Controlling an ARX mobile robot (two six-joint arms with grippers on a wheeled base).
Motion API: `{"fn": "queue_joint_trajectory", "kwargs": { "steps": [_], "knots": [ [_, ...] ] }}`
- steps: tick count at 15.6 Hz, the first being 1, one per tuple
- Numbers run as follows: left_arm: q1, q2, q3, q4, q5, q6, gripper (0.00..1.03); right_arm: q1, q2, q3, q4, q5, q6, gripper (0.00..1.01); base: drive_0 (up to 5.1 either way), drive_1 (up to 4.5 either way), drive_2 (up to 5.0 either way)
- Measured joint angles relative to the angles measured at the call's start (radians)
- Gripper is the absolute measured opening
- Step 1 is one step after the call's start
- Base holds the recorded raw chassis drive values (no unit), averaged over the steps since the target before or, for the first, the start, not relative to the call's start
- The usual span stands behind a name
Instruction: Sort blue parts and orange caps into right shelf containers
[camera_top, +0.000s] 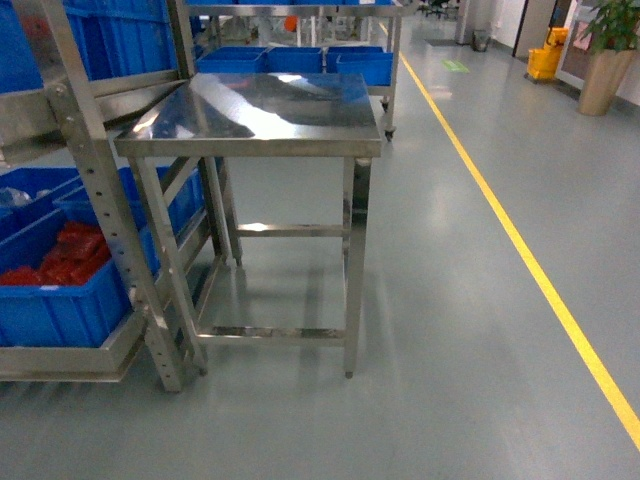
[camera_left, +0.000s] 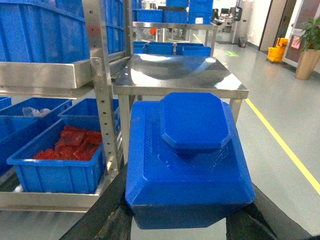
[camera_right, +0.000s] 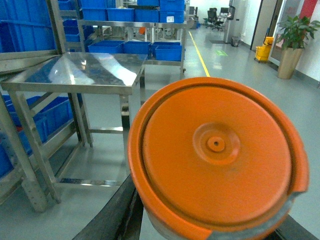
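In the left wrist view a blue part (camera_left: 192, 150), a chunky block with an octagonal knob on top, sits in the lower middle of the frame. My left gripper (camera_left: 187, 220) is shut on it, a dark finger (camera_left: 112, 215) pressing each side. In the right wrist view a round orange cap (camera_right: 215, 155) sits in my right gripper (camera_right: 210, 225), which is shut on it. The steel shelf (camera_top: 90, 170) stands at the left of the head view and holds blue crates (camera_top: 60, 300). Neither gripper shows in the head view.
A bare steel table (camera_top: 260, 110) stands straight ahead beside the shelf. One low crate holds flat red pieces (camera_top: 70, 255). More blue crates (camera_top: 295, 58) sit on a rack behind the table. A yellow floor line (camera_top: 520, 240) runs along the right; a potted plant (camera_top: 605, 70) stands far right.
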Motion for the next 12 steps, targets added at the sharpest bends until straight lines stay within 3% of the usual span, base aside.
{"fn": "queue_joint_trajectory", "kwargs": {
  "steps": [1, 7, 12],
  "knots": [
    [0.0, 0.0, 0.0, 0.0, -0.001, 0.0, 0.42, 0.0, 0.0, 0.0, 0.0, 0.0, 0.0, 0.42, -0.1, 4.23, -4.4],
    [0.0, 0.0, 0.0, 0.004, 0.003, 0.0, 0.42, 0.0, 0.0, 0.0, -0.002, 0.002, 0.0, 0.42, 0.0, 0.0, 0.0],
    [0.0, 0.0, 0.0, 0.0, 0.0, 0.0, 0.42, 0.0, 0.0, 0.0, 0.002, 0.002, 0.0, 0.42, -4.8, 2.65, 2.6]
  ]
}}
